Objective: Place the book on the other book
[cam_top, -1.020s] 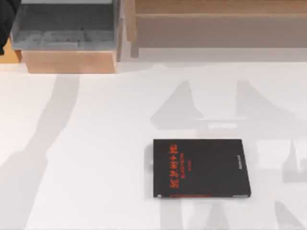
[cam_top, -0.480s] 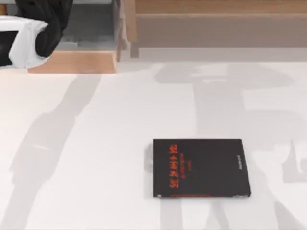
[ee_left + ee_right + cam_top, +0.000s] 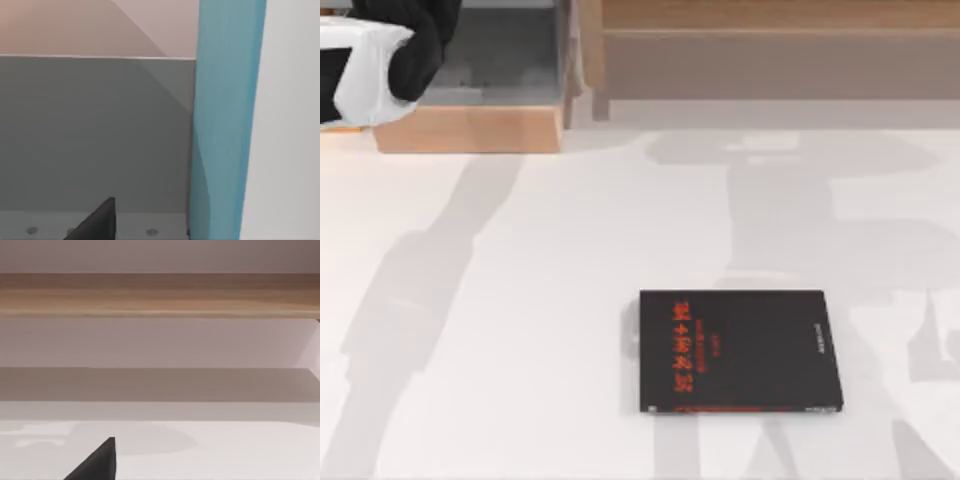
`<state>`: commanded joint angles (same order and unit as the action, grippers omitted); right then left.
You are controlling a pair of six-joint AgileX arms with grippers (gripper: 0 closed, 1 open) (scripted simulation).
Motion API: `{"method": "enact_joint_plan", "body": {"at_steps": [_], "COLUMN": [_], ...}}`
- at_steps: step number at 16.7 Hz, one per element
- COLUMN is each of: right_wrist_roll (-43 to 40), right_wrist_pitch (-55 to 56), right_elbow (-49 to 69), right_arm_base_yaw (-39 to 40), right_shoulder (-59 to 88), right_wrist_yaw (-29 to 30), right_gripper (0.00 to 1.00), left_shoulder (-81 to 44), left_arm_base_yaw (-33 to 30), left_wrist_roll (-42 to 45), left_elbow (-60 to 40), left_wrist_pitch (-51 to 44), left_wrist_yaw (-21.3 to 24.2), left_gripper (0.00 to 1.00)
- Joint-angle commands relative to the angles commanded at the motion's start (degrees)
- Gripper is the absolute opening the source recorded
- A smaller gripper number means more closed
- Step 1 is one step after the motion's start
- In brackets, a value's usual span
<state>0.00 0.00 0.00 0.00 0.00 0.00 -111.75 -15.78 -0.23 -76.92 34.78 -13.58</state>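
Observation:
The black book (image 3: pixel 740 350) with red characters lies flat on the white table, right of centre and near the front edge. My left arm (image 3: pixel 380 55) hangs over the grey drawer (image 3: pixel 505 55) at the back left. In the left wrist view the light blue book (image 3: pixel 227 120) stands upright and very close, against the drawer's grey wall (image 3: pixel 95 135), with a white face (image 3: pixel 292 125) beside the blue. A dark part of my left gripper (image 3: pixel 97 222) sits beside it, and contact cannot be judged. A dark part of my right gripper (image 3: pixel 97 462) hovers above the table, facing a wooden shelf (image 3: pixel 160 295).
The grey drawer has a wooden front (image 3: pixel 470 130) at the table's back left. A long wooden shelf unit (image 3: pixel 770 50) runs along the back right. Arm shadows fall across the white tabletop (image 3: pixel 520 300).
My left arm came into the top view over the grey drawer, then shifted slightly to the left. The arm shadows on the table moved. The black book stayed put.

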Motion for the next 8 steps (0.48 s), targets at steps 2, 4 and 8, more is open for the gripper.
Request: {"method": "enact_joint_plan", "body": {"at_steps": [2,4,8], "right_wrist_roll": [0.0,0.0,0.0], "right_wrist_pitch": [0.0,0.0,0.0], "right_elbow": [0.0,0.0,0.0], "right_arm_base_yaw": [0.0,0.0,0.0], "right_shoulder": [0.0,0.0,0.0], "right_wrist_yaw": [0.0,0.0,0.0], "right_gripper": [1.0,1.0,1.0], "left_shoulder": [-2.2,-4.2,-4.8], "left_arm_base_yaw": [0.7,0.0,-0.5], "left_wrist_roll": [0.0,0.0,-0.1], "left_elbow": [-2.9,-4.8,-5.6], "left_wrist_pitch": [-0.7,-0.6,-0.8], "left_wrist_yaw": [0.8,0.3,-0.4], "left_gripper": [1.0,1.0,1.0]}}
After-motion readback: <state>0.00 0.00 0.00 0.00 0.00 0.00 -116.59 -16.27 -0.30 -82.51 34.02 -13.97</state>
